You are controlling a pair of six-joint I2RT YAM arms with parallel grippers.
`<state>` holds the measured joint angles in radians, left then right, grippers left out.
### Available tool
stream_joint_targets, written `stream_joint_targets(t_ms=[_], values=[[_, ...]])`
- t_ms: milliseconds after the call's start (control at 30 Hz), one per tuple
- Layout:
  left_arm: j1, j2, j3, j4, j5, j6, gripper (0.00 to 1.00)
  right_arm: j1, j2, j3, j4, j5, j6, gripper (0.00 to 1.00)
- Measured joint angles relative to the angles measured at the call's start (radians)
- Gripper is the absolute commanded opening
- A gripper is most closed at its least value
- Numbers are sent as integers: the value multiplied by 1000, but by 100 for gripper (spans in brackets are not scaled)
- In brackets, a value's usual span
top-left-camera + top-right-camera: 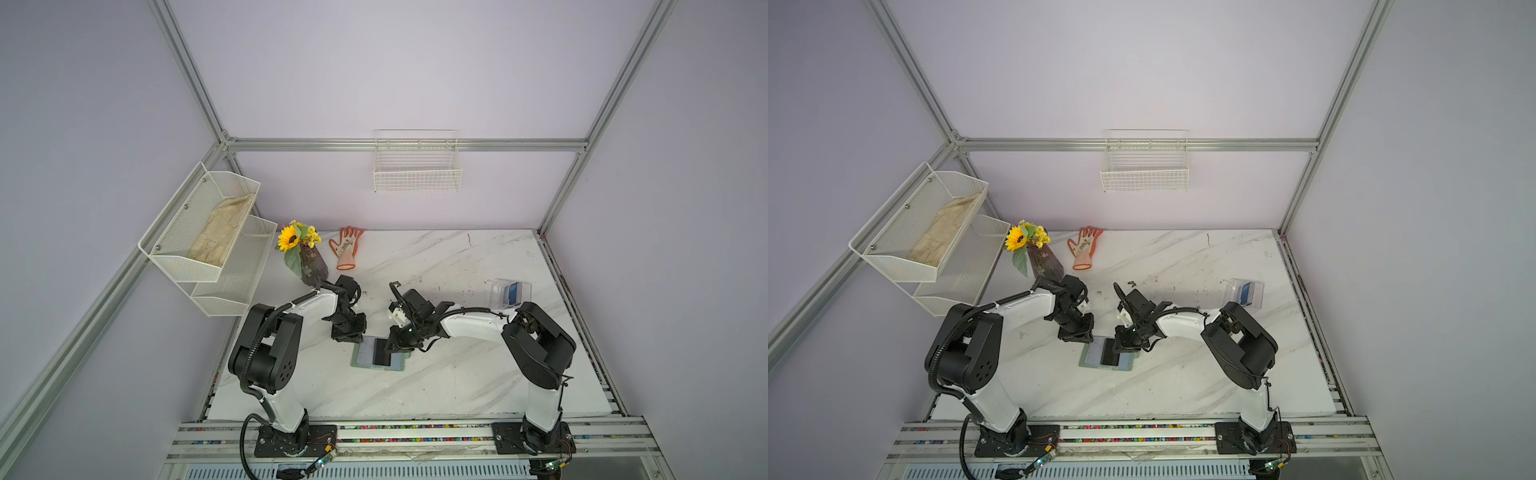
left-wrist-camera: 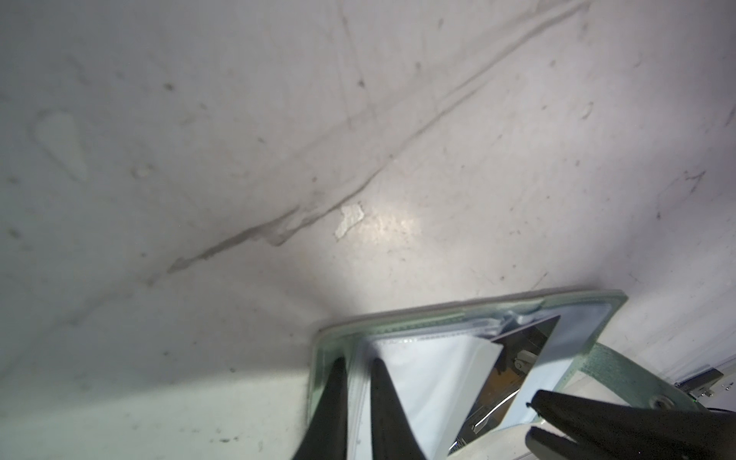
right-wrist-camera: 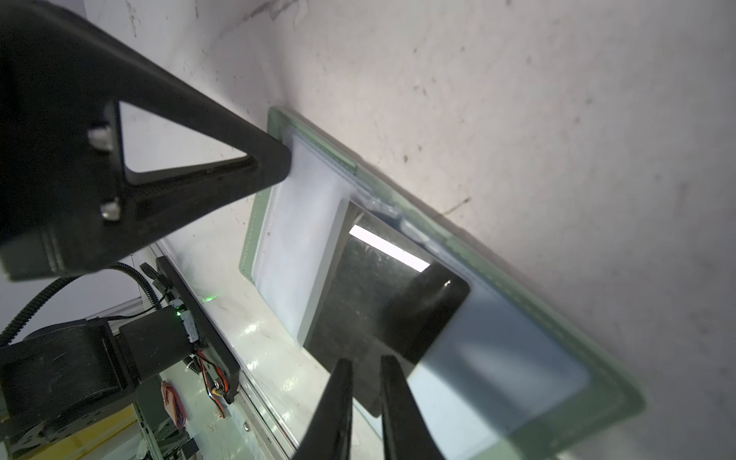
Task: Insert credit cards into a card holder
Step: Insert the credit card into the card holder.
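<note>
black card half way into the open holder

the card holder (image 1: pixel 360 356) (image 1: pixel 1089 356) lies open like a book on the white marbled desk (image 1: pixel 457 374), near the middle, a bit toward the near edge, and both arms bend in over it.

the left claw (image 1: pixel 354 337) (image 1: pixel 1082 337) is down on the holder's far left corner. from its own wrist view the claw (image 2: pixel 357 362) is narrow, and the stitched edge of a clear sleeve and the green rim (image 2: pixel 438 314) sit right between the two black fingers (image 2: pixel 382 398), so it looks pinched there.

the right claw (image 1: pixel 392 348) (image 1: pixel 1120 348) comes in from the right side. it is narrow too (image 3: pixel 364 362), nipping the near corner of the black card (image 3: pixel 370 302). the card (image 1: pixel 381 353) (image 1: pixel 1109 353) is tilted, its far edge down by the holder's spine, lying across the middle of the open pages. the pale bluish sleeve on the right page (image 3: pixel 517 358) lies flat under it. i cannot tell how far the card has gone under a sleeve.

far right on the desk stands a clear plastic box (image 1: pixel 496 291) with a blue card (image 1: pixel 513 291) upright in it, well apart from the arms. at the far left a vase with a sunflower (image 1: pixel 312 266) and an orange glove (image 1: pixel 347 247) lie near the wall.
</note>
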<state>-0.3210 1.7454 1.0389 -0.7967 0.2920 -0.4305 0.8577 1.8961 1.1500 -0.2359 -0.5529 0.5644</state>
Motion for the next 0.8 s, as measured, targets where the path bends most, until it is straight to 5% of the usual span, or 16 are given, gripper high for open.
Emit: stream_joint_targets(t_ms=[800], values=[[0, 0, 0, 0, 0, 0, 13, 0, 3, -18, 3, 25, 2, 18]])
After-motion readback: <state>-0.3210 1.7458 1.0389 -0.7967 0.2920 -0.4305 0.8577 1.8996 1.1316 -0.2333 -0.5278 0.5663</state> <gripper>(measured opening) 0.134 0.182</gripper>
